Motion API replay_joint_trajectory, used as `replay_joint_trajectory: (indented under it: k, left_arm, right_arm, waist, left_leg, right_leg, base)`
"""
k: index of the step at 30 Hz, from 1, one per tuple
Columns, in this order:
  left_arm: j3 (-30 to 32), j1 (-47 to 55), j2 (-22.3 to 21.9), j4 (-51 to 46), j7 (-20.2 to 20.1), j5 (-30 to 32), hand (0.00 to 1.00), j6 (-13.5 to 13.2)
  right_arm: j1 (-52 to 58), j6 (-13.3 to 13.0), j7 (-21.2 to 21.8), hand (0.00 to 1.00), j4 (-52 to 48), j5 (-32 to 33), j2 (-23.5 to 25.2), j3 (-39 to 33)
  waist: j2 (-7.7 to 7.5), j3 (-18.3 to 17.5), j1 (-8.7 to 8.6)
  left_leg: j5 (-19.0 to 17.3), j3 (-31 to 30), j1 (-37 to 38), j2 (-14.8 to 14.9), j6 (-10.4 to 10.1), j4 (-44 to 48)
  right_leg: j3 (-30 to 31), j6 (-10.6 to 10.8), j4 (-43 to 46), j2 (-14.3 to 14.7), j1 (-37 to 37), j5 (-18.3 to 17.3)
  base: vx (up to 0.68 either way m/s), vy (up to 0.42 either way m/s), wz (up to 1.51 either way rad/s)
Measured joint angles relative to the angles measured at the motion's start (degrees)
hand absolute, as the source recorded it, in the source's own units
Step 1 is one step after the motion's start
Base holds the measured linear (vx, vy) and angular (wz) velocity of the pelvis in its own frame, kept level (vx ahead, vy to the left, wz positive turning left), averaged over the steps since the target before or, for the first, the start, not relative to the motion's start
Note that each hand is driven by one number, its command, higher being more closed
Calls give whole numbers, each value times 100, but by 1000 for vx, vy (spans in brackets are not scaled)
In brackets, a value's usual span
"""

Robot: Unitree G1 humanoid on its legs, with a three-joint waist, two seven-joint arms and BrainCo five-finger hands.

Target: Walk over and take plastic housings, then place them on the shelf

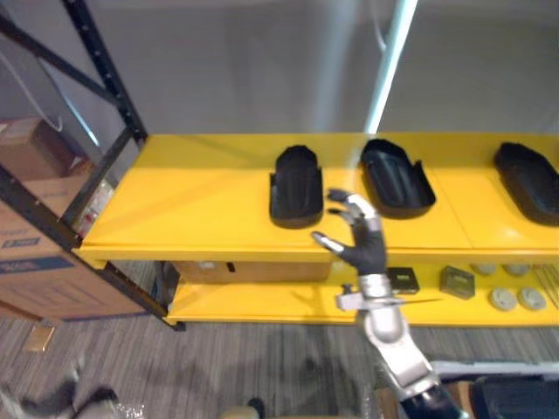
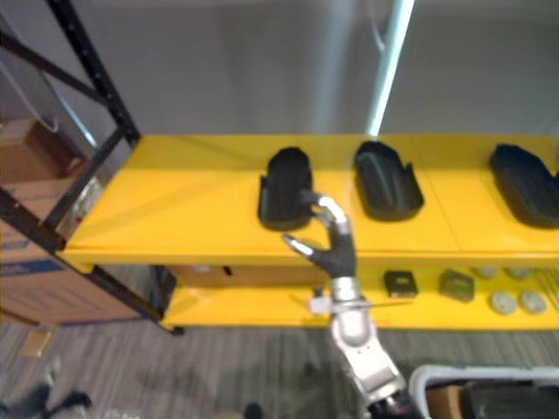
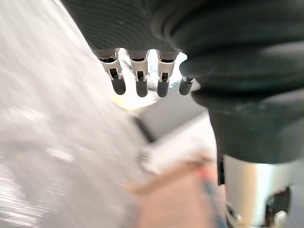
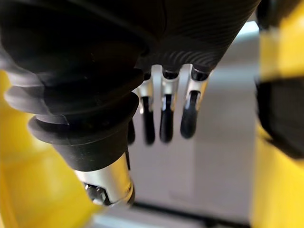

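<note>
Three black plastic housings lie on the yellow shelf point(image 1: 201, 209): one in the middle point(image 1: 297, 185), one just right of it point(image 1: 397, 177), and one at the far right point(image 1: 528, 179). My right hand point(image 1: 362, 244) is raised in front of the shelf's front edge, just right of and below the middle housing. It is open, fingers spread, and holds nothing. In the right wrist view its fingers point(image 4: 166, 109) hang straight, with a dark housing point(image 4: 280, 114) to one side. My left hand point(image 3: 142, 28) is open, fingers point(image 3: 137, 78) relaxed over blurred floor.
The lower yellow shelf holds small dark boxes point(image 1: 402, 279) and grey round discs point(image 1: 515, 298). A black rack upright point(image 1: 105, 78) and its braces stand at the left, with cardboard boxes point(image 1: 35, 253) beside them. A white bin point(image 2: 489, 384) sits at the lower right.
</note>
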Motion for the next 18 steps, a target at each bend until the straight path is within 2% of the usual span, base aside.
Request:
replay_joint_trajectory:
  k: [2, 7, 12, 14, 16, 18]
  left_arm:
    - [4, 76, -28, 349, -215, 2, 0, -14]
    - [-68, 96, -188, 988, -761, 8, 0, -29]
    - [-178, -65, -225, 1139, -1036, 0, 0, -75]
    - [-350, -162, -227, 1135, -1095, 5, 0, -130]
    - [-596, -260, -216, 1125, -1214, 7, 0, -265]
    - [-762, -378, -216, 1123, -1275, 7, 0, -275]
  right_arm:
    - [-134, 104, 1, 100, 188, 6, 74, 247]
    - [-266, 354, -157, 100, 586, -11, 264, 568]
    - [-268, 601, -807, 100, 907, -163, 289, 553]
    - [-278, 632, -1072, 100, 908, -325, 316, 536]
    - [-344, 769, -1339, 100, 916, -486, 333, 515]
    - [-455, 808, -1454, 100, 1010, -562, 338, 395]
  waist:
    - [-46, 16, 65]
    - [-30, 85, 63]
    - [-17, 401, 65]
    - [30, 561, 64]
    - [52, 637, 58]
    - [110, 778, 62]
  left_leg:
    - [2, -10, 1, 11, -4, 1]
    - [16, 10, -5, 16, -24, -2]
    - [20, 10, -14, 11, -35, -5]
    - [19, 13, -25, -5, -32, -8]
    - [28, 13, -145, -17, -16, 11]
    - [35, 3, -157, -36, -7, 18]
  right_leg:
    - [-4, -4, -28, 10, 2, 0]
    - [9, -44, -45, 7, -9, -2]
    - [7, -7, -22, -8, -30, 16]
    - [6, 12, -18, -28, -48, 19]
    - [3, 23, 55, -42, -175, 33]
    - [3, 33, 70, -56, -180, 38]
  base:
    - [-61, -1, 12]
    - [-51, 2, -4]
    - [-14, -1, 0]
    - [0, 0, 0]
    - [45, 11, 2]
    - [55, 9, 4]
